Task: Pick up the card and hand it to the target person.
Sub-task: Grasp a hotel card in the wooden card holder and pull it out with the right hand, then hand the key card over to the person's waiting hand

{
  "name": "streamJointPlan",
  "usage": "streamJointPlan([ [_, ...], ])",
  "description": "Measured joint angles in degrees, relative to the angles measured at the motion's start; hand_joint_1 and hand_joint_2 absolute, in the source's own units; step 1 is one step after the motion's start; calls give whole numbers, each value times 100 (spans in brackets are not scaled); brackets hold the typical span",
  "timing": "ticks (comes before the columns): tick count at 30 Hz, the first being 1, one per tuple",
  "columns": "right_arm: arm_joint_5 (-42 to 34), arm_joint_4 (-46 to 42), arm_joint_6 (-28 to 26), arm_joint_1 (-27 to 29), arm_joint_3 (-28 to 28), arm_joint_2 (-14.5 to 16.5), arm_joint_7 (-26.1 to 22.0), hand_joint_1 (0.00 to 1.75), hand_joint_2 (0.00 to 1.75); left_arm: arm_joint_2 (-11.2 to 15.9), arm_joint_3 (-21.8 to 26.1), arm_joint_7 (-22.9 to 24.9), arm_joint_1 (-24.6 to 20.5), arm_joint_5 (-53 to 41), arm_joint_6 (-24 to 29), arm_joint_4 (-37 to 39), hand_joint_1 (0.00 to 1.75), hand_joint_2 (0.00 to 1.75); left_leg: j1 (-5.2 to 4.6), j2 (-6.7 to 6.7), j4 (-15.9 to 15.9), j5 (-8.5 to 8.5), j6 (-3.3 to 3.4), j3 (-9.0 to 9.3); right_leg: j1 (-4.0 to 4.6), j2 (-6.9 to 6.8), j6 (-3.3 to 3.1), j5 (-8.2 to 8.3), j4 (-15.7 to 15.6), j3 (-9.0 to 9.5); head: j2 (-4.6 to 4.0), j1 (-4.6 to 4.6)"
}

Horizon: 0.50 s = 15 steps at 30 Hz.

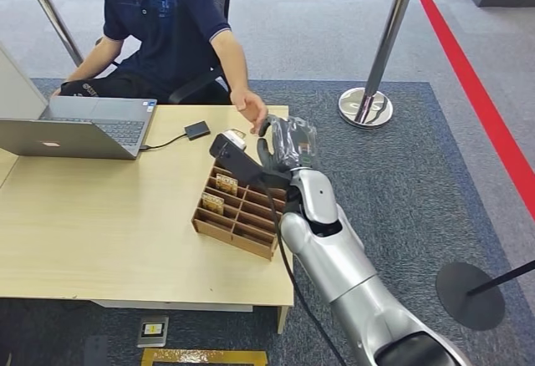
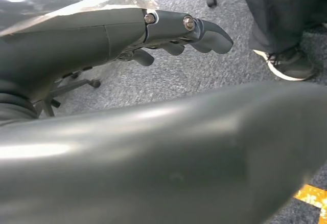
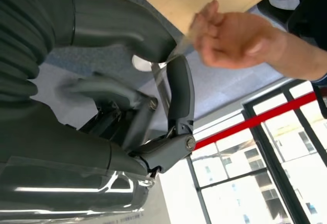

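The right hand (image 1: pixel 277 144) is raised over the desk's (image 1: pixel 94 241) far right corner, its fingers (image 3: pixel 179 88) pinching the thin card (image 3: pixel 185 40) edge-on. The person's hand (image 1: pixel 251 109) meets it, so pickup looks done; release remains. Left hand (image 2: pixel 115 35): fingers loosely apart, holding nothing.

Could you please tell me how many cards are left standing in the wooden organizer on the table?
2 show in the wooden organizer: one card in a far slot, another card one row nearer, toward the left side. The right hand and its wrist camera cover the far right corner, so more may be hidden.
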Motion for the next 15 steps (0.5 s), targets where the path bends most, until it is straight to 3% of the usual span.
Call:
streamJointPlan([
  [5, 185, 497, -132, -428, 134, 159, 9, 175, 175, 8, -9, -208, 49, 39, 65, 0, 0, 0, 0, 0, 0, 1, -2, 0, 4, 0, -2, 1, 0, -1, 0, -1],
  [15, -31, 1001, -101, -797, 379, 381, -53, 175, 175, 10, -8, -124, 83, 67, 93, 0, 0, 0, 0, 0, 0, 2, -3, 0, 4, 0, -2, 1, 0, -1, 0, 0],
])
